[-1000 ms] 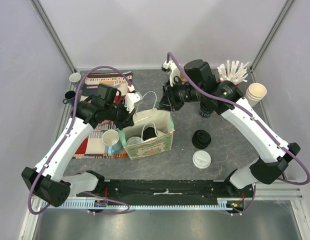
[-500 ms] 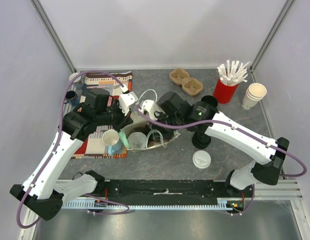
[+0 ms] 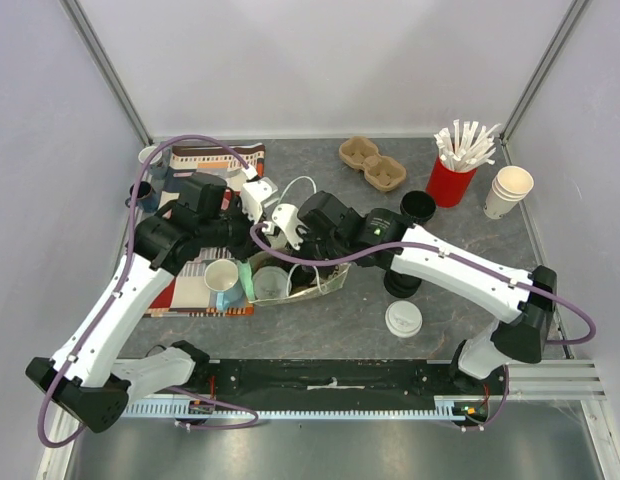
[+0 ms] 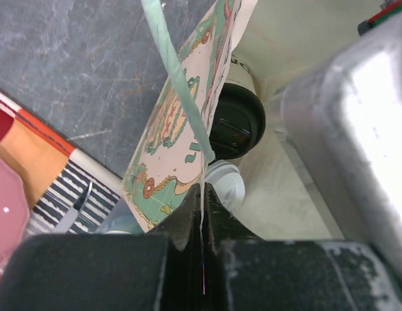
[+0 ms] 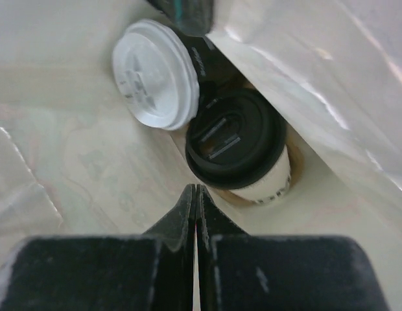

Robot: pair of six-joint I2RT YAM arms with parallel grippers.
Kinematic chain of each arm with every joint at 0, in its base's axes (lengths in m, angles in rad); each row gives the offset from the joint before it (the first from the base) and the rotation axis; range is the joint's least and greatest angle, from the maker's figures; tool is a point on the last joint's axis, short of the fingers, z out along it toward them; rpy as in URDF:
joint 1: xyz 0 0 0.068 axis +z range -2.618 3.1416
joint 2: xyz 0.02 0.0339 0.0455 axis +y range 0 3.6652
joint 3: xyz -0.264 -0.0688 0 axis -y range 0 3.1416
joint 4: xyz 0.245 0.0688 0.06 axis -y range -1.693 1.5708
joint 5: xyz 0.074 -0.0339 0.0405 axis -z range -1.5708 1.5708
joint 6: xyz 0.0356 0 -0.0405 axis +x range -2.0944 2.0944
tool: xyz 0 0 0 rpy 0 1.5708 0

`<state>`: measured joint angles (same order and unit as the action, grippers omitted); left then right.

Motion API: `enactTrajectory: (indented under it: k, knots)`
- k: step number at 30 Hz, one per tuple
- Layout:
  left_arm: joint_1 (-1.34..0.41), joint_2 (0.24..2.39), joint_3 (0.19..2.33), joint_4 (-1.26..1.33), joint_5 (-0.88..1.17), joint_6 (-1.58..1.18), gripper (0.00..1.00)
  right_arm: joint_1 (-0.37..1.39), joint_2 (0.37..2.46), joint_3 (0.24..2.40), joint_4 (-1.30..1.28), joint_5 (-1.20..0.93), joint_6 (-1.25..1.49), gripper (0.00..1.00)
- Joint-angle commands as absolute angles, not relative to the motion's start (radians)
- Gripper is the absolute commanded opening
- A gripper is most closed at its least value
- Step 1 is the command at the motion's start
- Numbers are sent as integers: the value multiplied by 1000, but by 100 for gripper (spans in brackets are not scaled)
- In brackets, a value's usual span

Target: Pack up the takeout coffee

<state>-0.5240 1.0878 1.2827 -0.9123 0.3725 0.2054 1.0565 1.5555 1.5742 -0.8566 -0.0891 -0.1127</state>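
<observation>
Closed: left gripper, right gripper (arms bent inward).

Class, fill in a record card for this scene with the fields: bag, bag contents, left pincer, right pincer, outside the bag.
bag: patterned paper bag, between the two arms
bag contents: white-lidded cup and black-lidded cup, side by side
left pincer: shut on the paper bag's wall
right pincer: shut, inside the bag, short of both cups
outside the bag: white lid, lidless black cup, cardboard cup carrier, red cup of white sticks
</observation>
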Motion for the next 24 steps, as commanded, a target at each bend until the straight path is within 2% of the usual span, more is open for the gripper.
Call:
enactTrajectory:
  k: [1,8,16,24]
  knots:
    - [-537,1100,1276,-870,452,127,2,1071,1617,1608,-761,-66,-207,1]
    - [-496,1143,1246,-856,552,74,2,1071,1631,1548,-692,-32,-311,0]
    - [-472,1166,1236,-864,538,104,2,1072,1497,1477,-626,-231,-406,0]
    - [-472,1189,1233,-868,514,170,2,1072,1425,1468,-653,-305,-488,0]
